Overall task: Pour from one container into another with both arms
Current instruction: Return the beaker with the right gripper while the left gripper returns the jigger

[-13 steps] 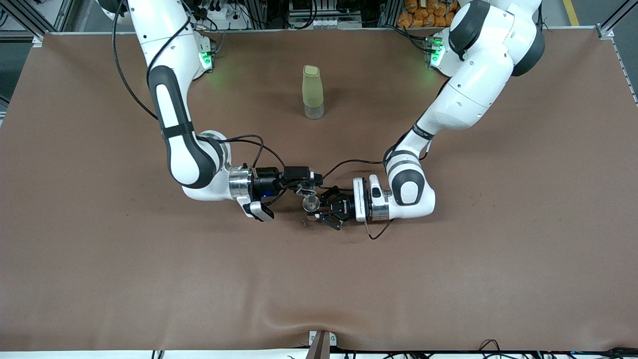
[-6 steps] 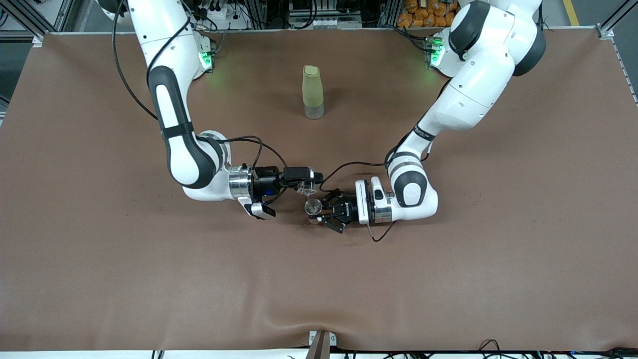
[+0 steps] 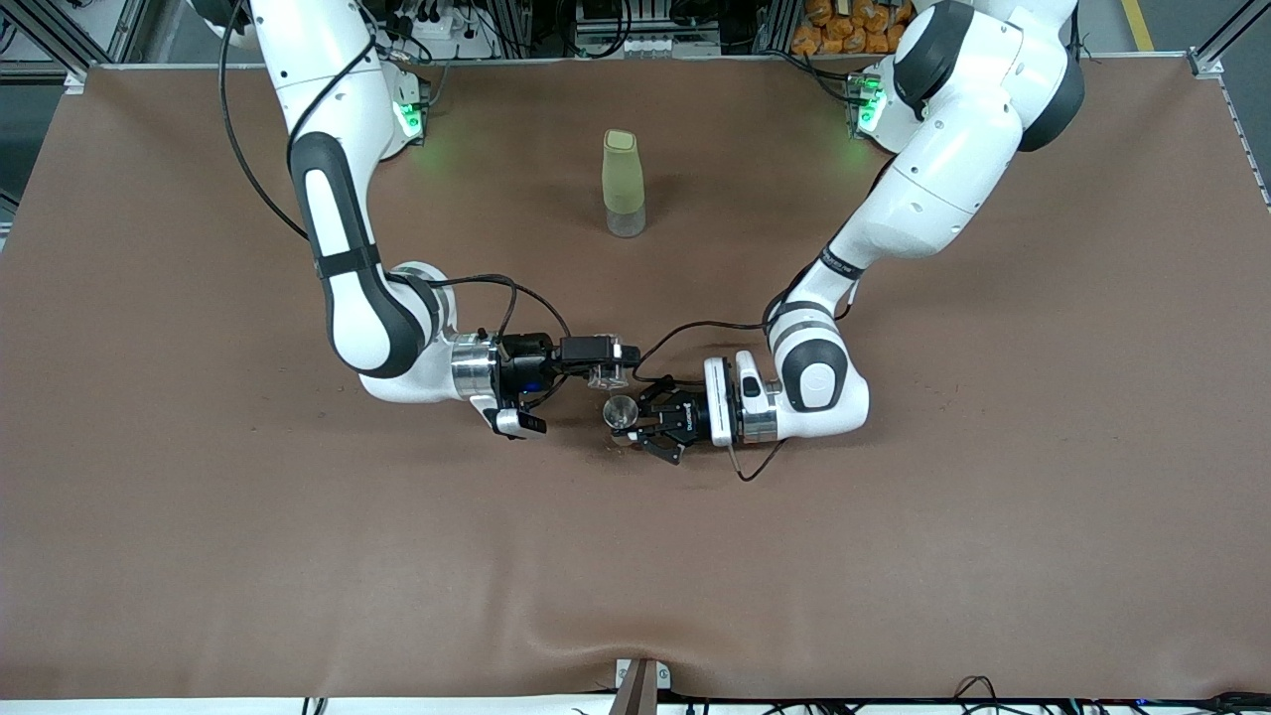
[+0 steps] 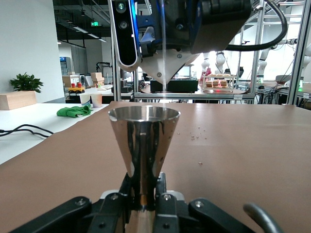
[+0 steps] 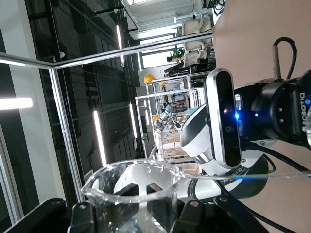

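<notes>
My left gripper (image 3: 635,417) is shut on the narrow base of a shiny steel cone-shaped cup (image 3: 623,410), which it holds upright well above the brown table. In the left wrist view the cup (image 4: 144,141) rises from between the fingers (image 4: 165,196). My right gripper (image 3: 596,369) is shut on a clear glass beaker (image 3: 608,375), tipped on its side well above the cup's rim. The beaker (image 5: 131,194) fills the bottom of the right wrist view. In the left wrist view a thin clear stream falls toward the cup.
A tall pale yellow-green container (image 3: 623,184) stands upright on the brown table cover (image 3: 894,556), farther from the front camera, between the two arm bases. A few tiny grains (image 4: 197,137) lie scattered on the cover near the cup.
The right gripper and beaker have barely moved. The left gripper with the cup has shifted only slightly.
</notes>
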